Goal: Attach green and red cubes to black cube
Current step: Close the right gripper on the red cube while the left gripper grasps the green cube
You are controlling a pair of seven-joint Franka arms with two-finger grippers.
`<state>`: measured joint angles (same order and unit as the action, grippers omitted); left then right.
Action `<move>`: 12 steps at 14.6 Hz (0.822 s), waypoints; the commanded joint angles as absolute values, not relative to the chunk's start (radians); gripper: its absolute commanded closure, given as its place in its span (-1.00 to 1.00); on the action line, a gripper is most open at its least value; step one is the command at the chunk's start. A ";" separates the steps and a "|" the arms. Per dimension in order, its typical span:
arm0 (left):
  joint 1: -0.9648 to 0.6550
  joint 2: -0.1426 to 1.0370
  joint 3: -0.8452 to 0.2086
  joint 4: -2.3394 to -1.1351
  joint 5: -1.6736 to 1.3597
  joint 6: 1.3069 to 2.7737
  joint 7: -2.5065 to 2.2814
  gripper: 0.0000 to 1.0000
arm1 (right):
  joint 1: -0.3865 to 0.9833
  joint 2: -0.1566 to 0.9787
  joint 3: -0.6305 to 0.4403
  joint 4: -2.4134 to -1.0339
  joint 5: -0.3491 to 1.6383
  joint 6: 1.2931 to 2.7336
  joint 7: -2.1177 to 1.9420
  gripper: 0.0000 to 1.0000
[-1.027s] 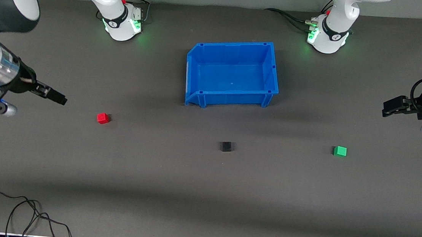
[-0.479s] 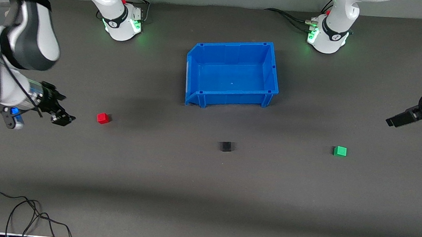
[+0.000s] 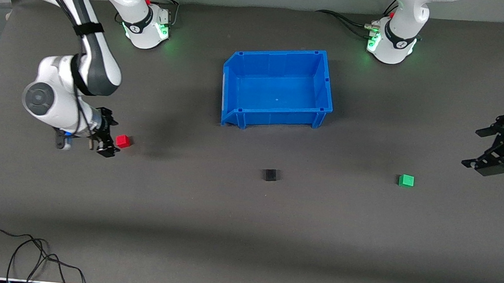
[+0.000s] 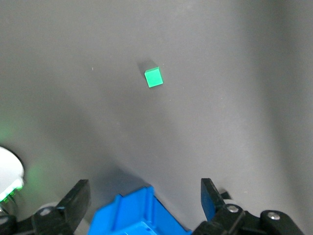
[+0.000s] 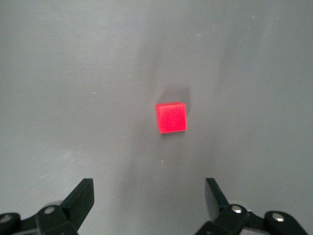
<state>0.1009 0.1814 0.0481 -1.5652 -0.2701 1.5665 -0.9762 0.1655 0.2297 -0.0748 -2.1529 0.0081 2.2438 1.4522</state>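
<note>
Three small plain cubes lie apart on the dark grey table mat [image 3: 244, 232], none touching another. The bright red solid-coloured cube [image 3: 122, 141] sits toward the right arm's end of the table, the matte black cube [image 3: 270, 175] lies roughly midway along the table, and the bright green solid-coloured cube [image 3: 406, 180] rests toward the left arm's end. The black cube is slightly nearer to the front camera than the other two. A large open blue plastic bin [image 3: 232, 85] stands farther from the front camera than the black cube, with nothing visible inside it.

The right arm's black two-finger gripper [image 3: 107, 138] is still well above the mat, just beside the red cube on the side toward the right arm's end of the table; its jaws are spread wide and hold nothing. In the right wrist view the red cube [image 5: 171, 117] shows ahead of the two parted fingers [image 5: 78, 198], not between them.

The left arm's black two-finger gripper [image 3: 489, 150] is over the mat near the table's edge at the left arm's end, well apart from the green cube, with its jaws released and empty. The left wrist view shows the green cube [image 4: 153, 77] on bare mat, with a corner of the blue bin [image 4: 134, 213] seen between the open fingers [image 4: 74, 200].

A loose black cable [image 3: 18, 253] coils on the mat at the corner nearest the front camera, at the right arm's end.
</note>
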 commanded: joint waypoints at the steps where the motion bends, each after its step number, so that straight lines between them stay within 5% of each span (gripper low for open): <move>1: 0.162 0.204 0.043 -1.597 -0.363 1.591 -1.077 -1.00 | 0.161 0.281 -0.110 -2.169 -0.012 2.313 1.477 -0.99; 7: 0.173 0.209 0.043 -1.873 -0.462 1.908 -1.057 -1.00 | 0.158 0.370 -0.117 -2.181 -0.135 2.390 1.460 -0.99; 12: 0.201 0.345 0.043 -1.904 -0.547 2.009 -0.942 -1.00 | 0.156 0.402 -0.117 -2.180 -0.158 2.405 1.402 -0.90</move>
